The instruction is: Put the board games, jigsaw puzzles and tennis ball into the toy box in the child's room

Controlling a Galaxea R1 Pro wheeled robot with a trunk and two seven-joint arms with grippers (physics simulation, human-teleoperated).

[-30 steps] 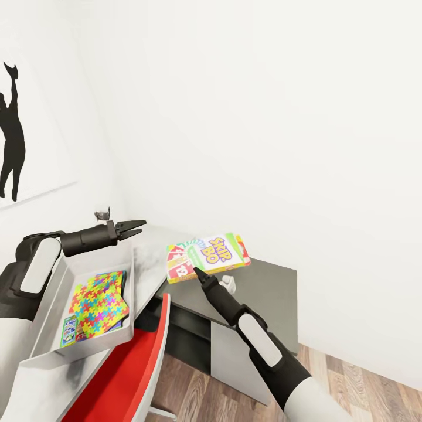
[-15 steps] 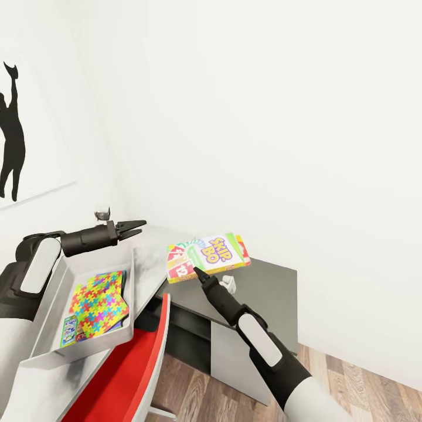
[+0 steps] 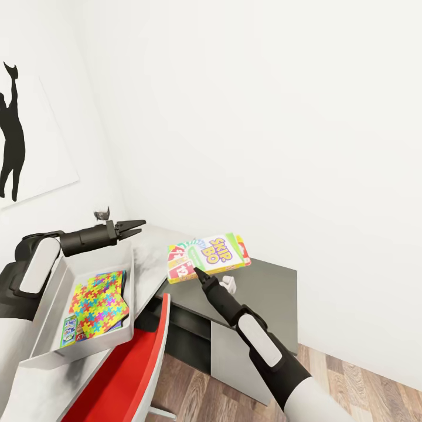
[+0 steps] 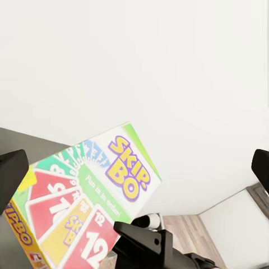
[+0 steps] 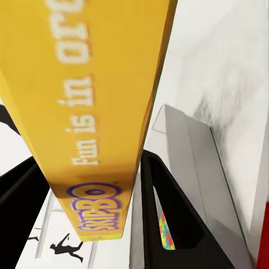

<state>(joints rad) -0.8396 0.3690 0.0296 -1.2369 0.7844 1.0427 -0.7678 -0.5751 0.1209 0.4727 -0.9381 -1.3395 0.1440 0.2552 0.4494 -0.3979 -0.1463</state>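
My right gripper is shut on the lower edge of a yellow-green Skip-Bo board game, holding it in the air over the corner where the pale table meets the dark cabinet top. In the right wrist view the box's yellow edge sits between the black fingers. My left gripper hovers open over the far end of the grey toy box. The toy box holds a jigsaw puzzle and a blue board game. The left wrist view faces the Skip-Bo box.
A red chair is tucked under the table in front of the toy box. The small white object beneath the held box is part of my right wrist. The white wall with a black silhouette poster is close behind; wood floor lies to the right.
The head view has shifted very slightly. Both arms and the held game box keep their places.
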